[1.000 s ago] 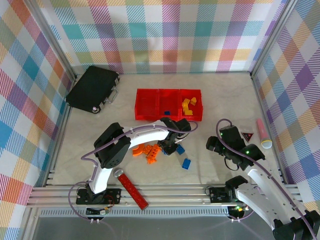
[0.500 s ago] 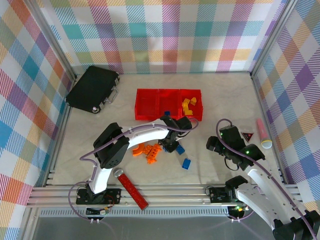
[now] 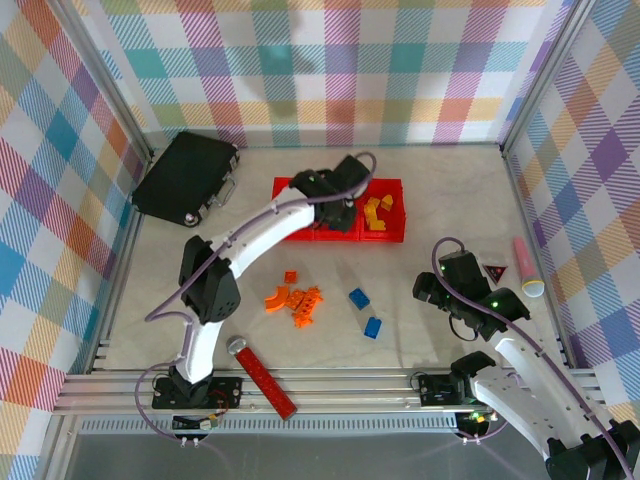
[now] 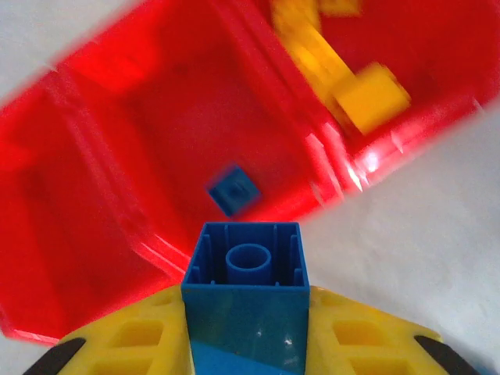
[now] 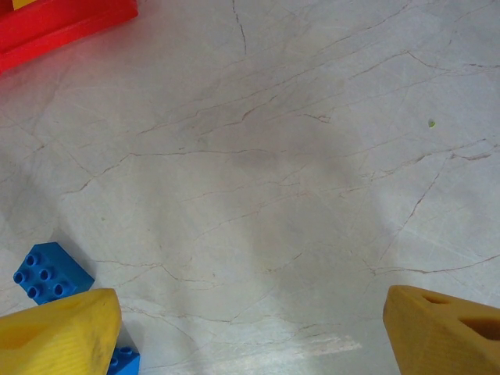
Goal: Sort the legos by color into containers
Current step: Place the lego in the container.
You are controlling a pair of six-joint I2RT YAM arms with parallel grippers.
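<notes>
Left gripper [image 4: 246,344]: I see it pinching a blue brick [image 4: 246,273] over the middle one of the red bins [image 3: 292,210], toward the table's far edge.
Right gripper [image 5: 250,328]: spread wide, holding nothing.
Loose bricks [image 3: 297,303]: mid-table.

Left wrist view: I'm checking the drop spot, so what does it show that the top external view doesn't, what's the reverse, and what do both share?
Left wrist: the held blue brick, hollow side toward the camera, clamped in the left claw, with a second blue brick lying in the middle bin. Top external: orange legos and loose blue bricks on the table, the black case, the open right claw. Both: the red bins, with yellow bricks in the right one.
</notes>
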